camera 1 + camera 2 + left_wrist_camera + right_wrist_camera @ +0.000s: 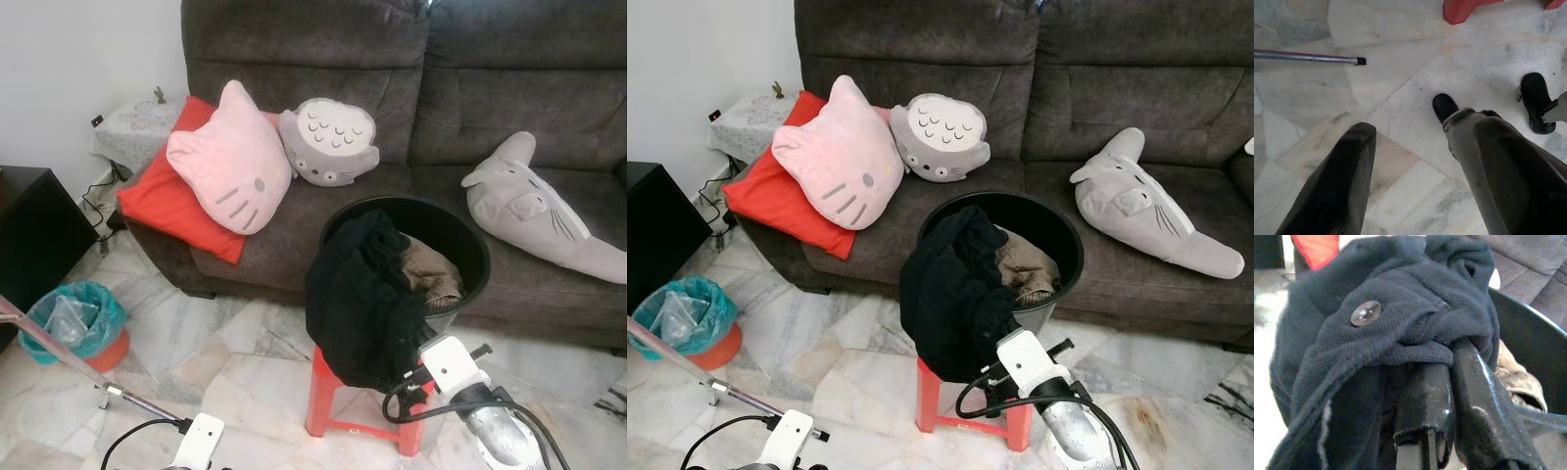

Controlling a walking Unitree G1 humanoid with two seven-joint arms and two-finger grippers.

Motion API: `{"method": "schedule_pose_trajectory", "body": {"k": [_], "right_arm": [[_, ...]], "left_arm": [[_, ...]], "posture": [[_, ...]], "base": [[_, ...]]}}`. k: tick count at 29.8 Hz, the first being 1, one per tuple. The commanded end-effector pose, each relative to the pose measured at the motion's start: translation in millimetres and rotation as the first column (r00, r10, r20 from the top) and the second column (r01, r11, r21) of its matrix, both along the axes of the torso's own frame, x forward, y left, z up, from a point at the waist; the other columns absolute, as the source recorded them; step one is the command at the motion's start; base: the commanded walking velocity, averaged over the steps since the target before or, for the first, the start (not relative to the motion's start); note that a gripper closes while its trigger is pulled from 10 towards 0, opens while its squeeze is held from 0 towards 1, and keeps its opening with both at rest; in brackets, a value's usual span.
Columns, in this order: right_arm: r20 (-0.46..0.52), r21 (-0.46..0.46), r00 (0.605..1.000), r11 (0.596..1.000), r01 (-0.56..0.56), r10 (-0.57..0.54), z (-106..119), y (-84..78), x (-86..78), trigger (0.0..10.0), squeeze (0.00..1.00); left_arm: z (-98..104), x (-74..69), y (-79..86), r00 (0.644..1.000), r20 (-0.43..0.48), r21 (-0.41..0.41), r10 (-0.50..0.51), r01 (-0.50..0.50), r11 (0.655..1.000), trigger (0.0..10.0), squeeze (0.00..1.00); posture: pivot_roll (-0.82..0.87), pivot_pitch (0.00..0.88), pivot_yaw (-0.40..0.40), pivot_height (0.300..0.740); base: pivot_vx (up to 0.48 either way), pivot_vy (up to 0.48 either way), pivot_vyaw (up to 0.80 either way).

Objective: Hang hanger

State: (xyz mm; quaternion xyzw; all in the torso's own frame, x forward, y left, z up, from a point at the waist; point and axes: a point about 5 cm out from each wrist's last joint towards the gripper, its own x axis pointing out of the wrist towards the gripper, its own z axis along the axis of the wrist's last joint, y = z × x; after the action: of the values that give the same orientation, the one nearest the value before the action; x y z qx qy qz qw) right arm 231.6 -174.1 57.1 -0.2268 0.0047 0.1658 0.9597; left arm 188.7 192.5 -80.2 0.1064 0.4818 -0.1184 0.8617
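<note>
The right claw (pixel 1449 396) is clamped, seemingly, in a fold of the soft, limp black garment (pixel 358 304) draped over the bucket (pixel 460 235); the left claw (pixel 1415 181) hangs open.

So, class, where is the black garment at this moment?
The black garment hangs over the near rim of the black bucket on the red stool, in front of the sofa; the right gripper is pinching it.

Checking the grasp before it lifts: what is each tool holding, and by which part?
The right tool grips the black garment by a bunched fold hanging over the bucket rim. The left tool holds nothing.
</note>
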Motion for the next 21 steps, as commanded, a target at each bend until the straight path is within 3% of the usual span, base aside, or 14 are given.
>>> {"method": "schedule_pose_trajectory", "body": {"k": [1, 6, 11, 12, 17, 19, 21], "right_arm": [[0.032, 0.055, 0.999, 0.998, -0.013, 0.011, 16, 5.2, 1.4, 0.0, 0.0], [0.068, 0.139, 0.993, 0.985, -0.105, 0.096, 47, 12.6, -4.6, 0.0, 0.0], [0.106, 0.167, 0.99, 0.98, -0.109, 0.092, 65, 11.2, -3.4, 0.0, 0.0], [0.133, 0.159, 0.987, 0.981, -0.112, 0.091, 79, 8.6, -0.6, 0.0, 0.0], [0.123, 0.023, 0.984, 0.991, -0.132, 0.128, 89, -0.4, 7.4, 0.0, 0.0], [0.131, 0.0, 0.983, 0.992, -0.126, 0.125, 93, -5.4, 11.0, 0.0, 0.0], [0.192, 0.001, 0.975, 0.993, -0.115, 0.113, 113, -10.1, 20.1, 0.0, 0.0]], "left_arm": [[0, -2.0, 4.6, 1.0, -0.014, 0.009, 0.002, -0.002, 1.0, 10.0, 0.0], [0, -2.1, 4.4, 1.0, -0.018, 0.002, -0.002, 0.002, 1.0, 10.0, 0.0], [0, -1.9, 4.3, 1.0, -0.02, -0.001, -0.005, 0.005, 1.0, 10.0, 0.0], [0, -1.9, 4.2, 1.0, -0.021, -0.003, -0.006, 0.006, 1.0, 10.0, 0.0], [0, -1.8, 4.0, 1.0, -0.022, -0.005, -0.006, 0.006, 1.0, 10.0, 0.0], [0, -1.8, 3.9, 1.0, -0.022, -0.006, -0.006, 0.006, 1.0, 10.0, 0.0], [0, -1.9, 4.3, 1.0, -0.022, -0.005, -0.005, 0.005, 1.0, 10.0, 0.0]], "posture": [[-0.13, 0.0, 0.084, 0.74], [-0.14, 0.0, 0.085, 0.74], [-0.14, 0.0, 0.089, 0.74], [-0.15, 0.0, 0.09, 0.74], [-0.15, 0.0, 0.092, 0.74], [-0.14, 0.0, 0.092, 0.74], [-0.15, 0.0, 0.095, 0.74]], "base": [[0.0, 0.0, 0.0], [0.0, 0.0, 0.0], [0.0, 0.0, 0.0], [0.0, 0.0, 0.0], [0.0, 0.0, 0.0], [0.0, 0.0, 0.0], [0.0, 0.0, 0.0]]}}
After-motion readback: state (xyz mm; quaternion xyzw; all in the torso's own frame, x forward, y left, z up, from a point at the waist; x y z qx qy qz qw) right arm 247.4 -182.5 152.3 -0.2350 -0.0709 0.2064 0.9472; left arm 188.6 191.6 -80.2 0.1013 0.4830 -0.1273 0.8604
